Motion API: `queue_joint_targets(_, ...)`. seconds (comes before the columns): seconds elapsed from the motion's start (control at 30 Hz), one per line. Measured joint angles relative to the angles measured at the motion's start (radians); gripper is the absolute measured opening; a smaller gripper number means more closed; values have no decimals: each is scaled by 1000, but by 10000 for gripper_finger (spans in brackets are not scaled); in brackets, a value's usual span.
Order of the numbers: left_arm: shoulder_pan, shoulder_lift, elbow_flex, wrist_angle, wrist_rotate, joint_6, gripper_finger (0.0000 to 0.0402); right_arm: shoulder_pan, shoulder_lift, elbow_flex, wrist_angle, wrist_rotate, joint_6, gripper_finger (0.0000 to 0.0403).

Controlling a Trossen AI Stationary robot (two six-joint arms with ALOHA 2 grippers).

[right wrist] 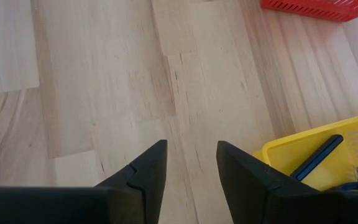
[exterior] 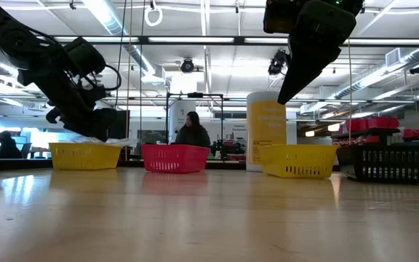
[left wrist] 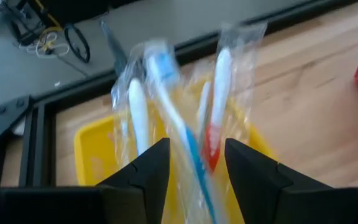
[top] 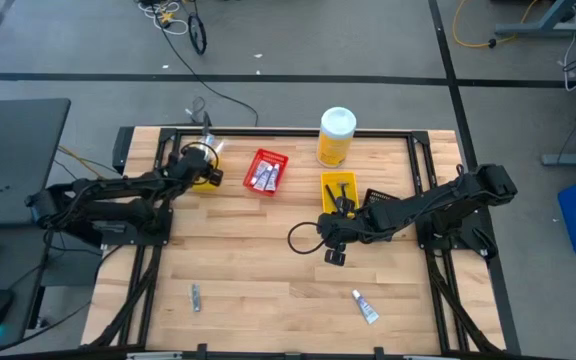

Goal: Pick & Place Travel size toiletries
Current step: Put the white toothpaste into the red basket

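Left wrist view: the left end effector (left wrist: 194,165) stands parted over the yellow bin (left wrist: 98,149), a wrapped toothbrush (left wrist: 173,118) between its fingers — release step, I judge; whether it is let go is blurred. The right end effector (right wrist: 188,165), half-parted and empty, hovers above the surface (top: 268,270); two toiletries (top: 365,307) wait.

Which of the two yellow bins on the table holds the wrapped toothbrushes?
The yellow bin at the table's far left, under the left tool, holds the wrapped toothbrushes. The other yellow bin, beside the black one, holds dark items instead.
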Motion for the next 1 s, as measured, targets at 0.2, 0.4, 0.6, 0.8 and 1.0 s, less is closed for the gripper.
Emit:
queue_joint_targets(0.2, 0, 0, 0, -152, 7, -92, 164, 0, 0, 0, 0, 0, 0, 149)
queue_joint_targets(0.4, 0, -5, 13, -163, 17, -97, 164, 0, 0, 0, 0, 0, 0, 146)
queue_joint_targets(0.6, -2, -14, 89, -185, 16, -41, 164, 0, 0, 0, 0, 0, 0, 145)
queue_joint_targets(0.8, -6, -14, 160, -261, 22, -48, 164, 0, 0, 0, 0, 0, 0, 146)
queue_joint_targets(1.0, -39, -15, 250, -264, 263, -52, 164, 0, 0, 0, 0, 0, 0, 146)
